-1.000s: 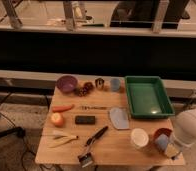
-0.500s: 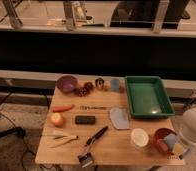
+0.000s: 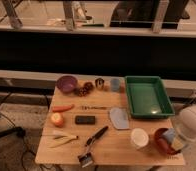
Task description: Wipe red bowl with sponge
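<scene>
The red bowl [image 3: 162, 143] sits at the table's front right corner, just right of the white cup [image 3: 139, 137]. The light-blue sponge [image 3: 169, 134], yellowish on its lower right side, lies over the bowl's right half, inside its rim. My gripper [image 3: 173, 140] reaches in from the right at the end of the white arm [image 3: 192, 121] and is shut on the sponge, holding it in the bowl. The arm hides the bowl's right edge.
A green tray [image 3: 147, 96] stands at the back right. A blue-grey cloth [image 3: 119, 118], a black block [image 3: 85, 119], a brush [image 3: 93, 145], a carrot [image 3: 63, 107] and a purple bowl [image 3: 67, 83] lie across the wooden table [image 3: 111, 150].
The arm has drawn slightly to the right, and the sponge has shifted with it toward the bowl's right side. Nothing else has moved.
</scene>
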